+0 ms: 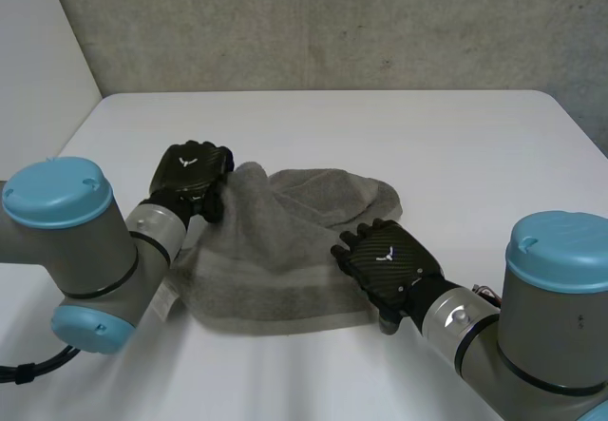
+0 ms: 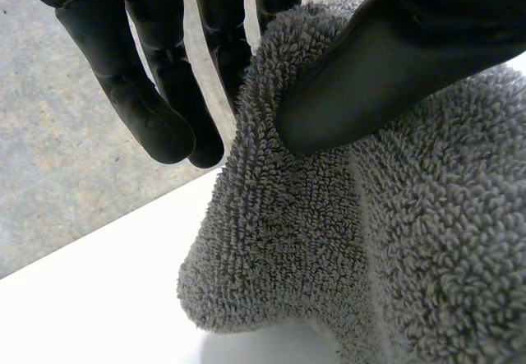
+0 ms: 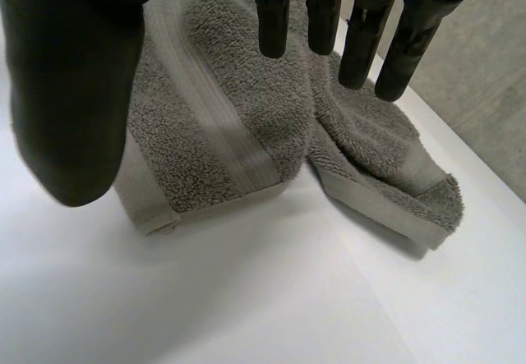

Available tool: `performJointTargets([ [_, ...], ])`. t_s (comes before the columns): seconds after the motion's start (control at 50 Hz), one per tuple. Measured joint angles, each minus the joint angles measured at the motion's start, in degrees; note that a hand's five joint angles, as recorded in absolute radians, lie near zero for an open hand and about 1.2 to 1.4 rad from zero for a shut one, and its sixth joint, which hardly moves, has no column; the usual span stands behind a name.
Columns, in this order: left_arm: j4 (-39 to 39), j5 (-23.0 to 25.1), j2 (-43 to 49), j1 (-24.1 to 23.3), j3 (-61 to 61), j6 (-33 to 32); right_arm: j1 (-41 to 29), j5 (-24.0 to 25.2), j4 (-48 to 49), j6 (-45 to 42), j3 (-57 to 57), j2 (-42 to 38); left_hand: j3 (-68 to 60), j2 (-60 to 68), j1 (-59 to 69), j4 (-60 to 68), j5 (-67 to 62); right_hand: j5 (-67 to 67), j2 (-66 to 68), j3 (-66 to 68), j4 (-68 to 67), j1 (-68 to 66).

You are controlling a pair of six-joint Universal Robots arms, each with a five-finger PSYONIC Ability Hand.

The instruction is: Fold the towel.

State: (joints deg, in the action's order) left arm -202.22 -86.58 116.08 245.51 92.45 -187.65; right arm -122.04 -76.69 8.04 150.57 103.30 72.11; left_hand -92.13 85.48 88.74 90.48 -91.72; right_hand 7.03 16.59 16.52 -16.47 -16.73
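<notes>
At the towel's [image 1: 285,250] ten o'clock, the left robot hand [image 1: 190,179] pinches it. At four o'clock, the right robot hand [image 1: 389,264] is released.

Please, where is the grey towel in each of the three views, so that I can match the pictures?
Head view: the towel lies crumpled mid-table, the left hand at its far left corner, the right hand over its near right edge.
Left wrist view: a raised part of the towel is pinched under the left hand's thumb.
Right wrist view: the towel lies beneath the right hand's straight fingers.
Shared landmark: the white table.
</notes>
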Motion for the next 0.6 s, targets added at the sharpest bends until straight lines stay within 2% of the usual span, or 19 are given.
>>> performJointTargets([
  [0.26,-0.01,0.04,0.04,0.34,0.0,0.0,-0.22,1.89,0.21,0.06,-3.59,-6.64,0.0,0.0,0.0,0.0,0.0,9.89,9.29,9.72,-9.94,-8.8],
  [0.6,-0.01,0.09,0.33,0.1,0.15,0.0,-0.22,1.3,0.86,-0.38,-5.86,-10.09,0.0,0.0,0.0,0.01,0.0,11.41,10.81,11.25,-11.22,-10.84],
])
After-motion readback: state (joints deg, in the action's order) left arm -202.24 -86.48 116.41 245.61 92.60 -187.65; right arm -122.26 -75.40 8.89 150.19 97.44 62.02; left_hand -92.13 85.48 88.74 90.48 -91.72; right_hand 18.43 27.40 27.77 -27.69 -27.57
